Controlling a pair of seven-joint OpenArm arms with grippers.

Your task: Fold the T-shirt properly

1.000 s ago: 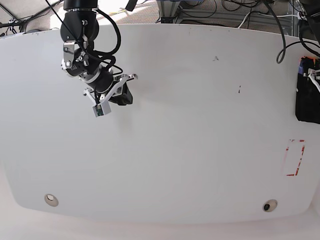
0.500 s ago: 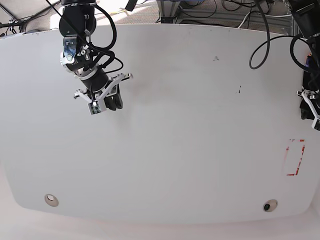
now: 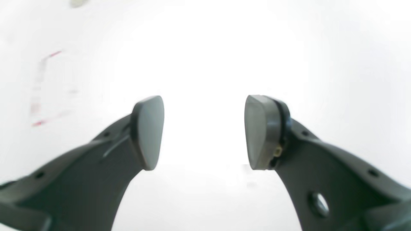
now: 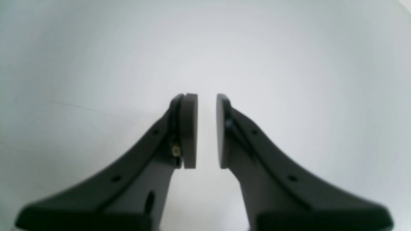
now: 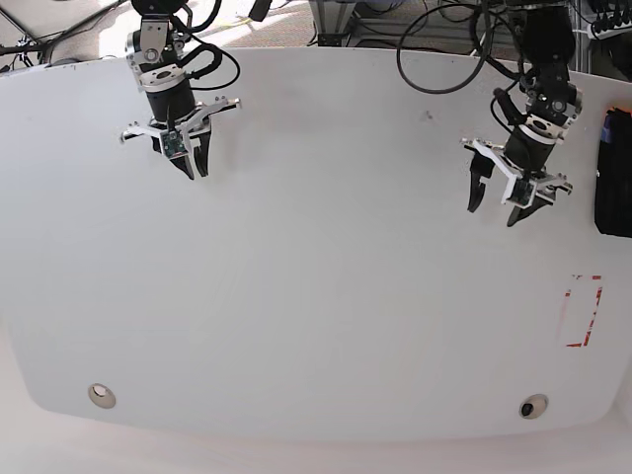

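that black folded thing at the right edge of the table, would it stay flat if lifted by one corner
Probably not: the black bundle looks like folded cloth, so it would likely droop and unfold. Pushed across the smooth white table, it would probably slide or bunch rather than roll.

A robotics lab bench is indicated: a large white table (image 5: 316, 296) with red tape marks (image 5: 581, 311), bundled cables (image 5: 434, 30) behind it, two mounted robot arms (image 5: 163, 59).
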